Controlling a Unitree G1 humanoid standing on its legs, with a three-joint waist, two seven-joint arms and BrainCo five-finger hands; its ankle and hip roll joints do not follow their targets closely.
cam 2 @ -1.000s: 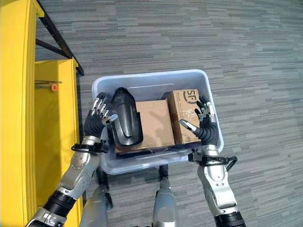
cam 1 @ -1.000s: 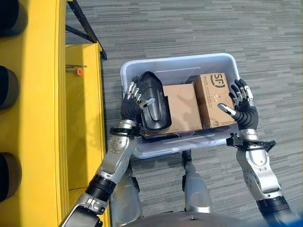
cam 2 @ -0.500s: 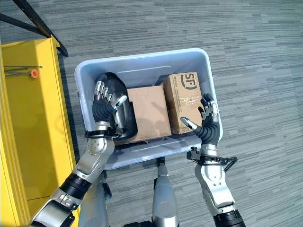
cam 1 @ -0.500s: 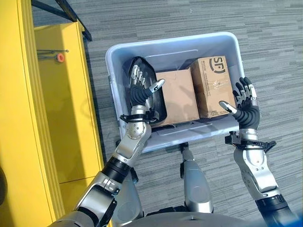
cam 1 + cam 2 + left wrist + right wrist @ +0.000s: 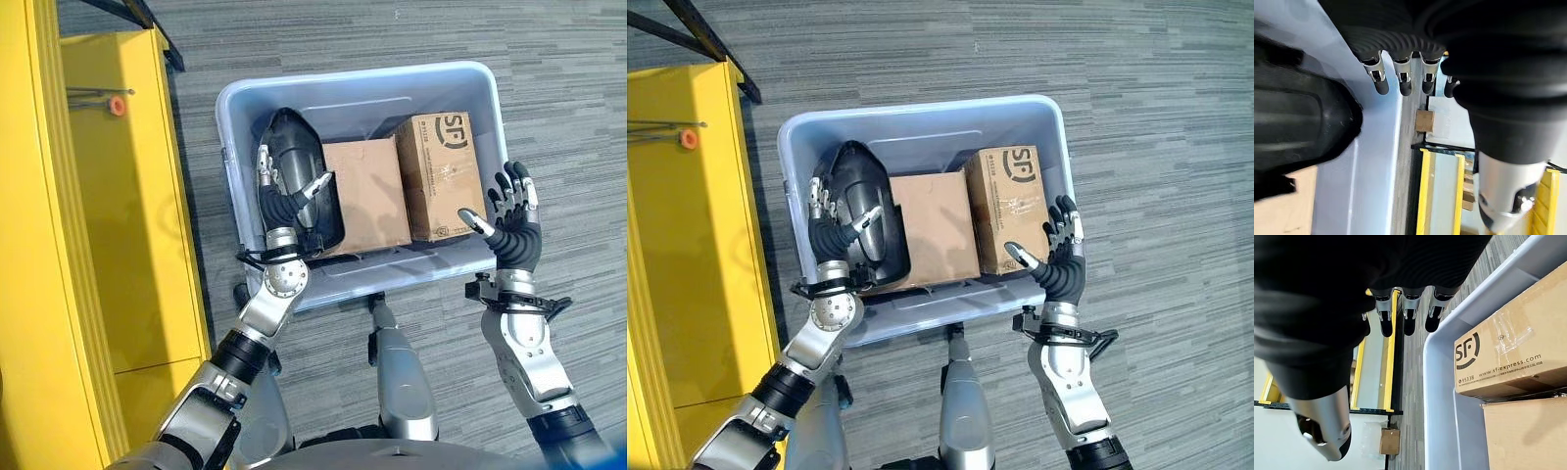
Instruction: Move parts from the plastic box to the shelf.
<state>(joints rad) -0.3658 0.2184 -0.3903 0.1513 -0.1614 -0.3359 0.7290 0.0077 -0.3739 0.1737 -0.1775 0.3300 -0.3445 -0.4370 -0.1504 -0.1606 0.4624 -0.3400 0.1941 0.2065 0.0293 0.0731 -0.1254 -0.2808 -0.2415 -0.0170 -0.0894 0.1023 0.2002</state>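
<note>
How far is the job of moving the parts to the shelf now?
Nothing looks moved yet: the black part and two cardboard boxes lie in the plastic box. The left hand is open above the black part, not yet touching it. The right hand is open outside the box. All lifting to the yellow shelf remains.

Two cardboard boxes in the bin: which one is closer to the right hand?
The printed cardboard box, at the bin's right end near the right hand. The plain box lies mid-bin, beside the black part.
</note>
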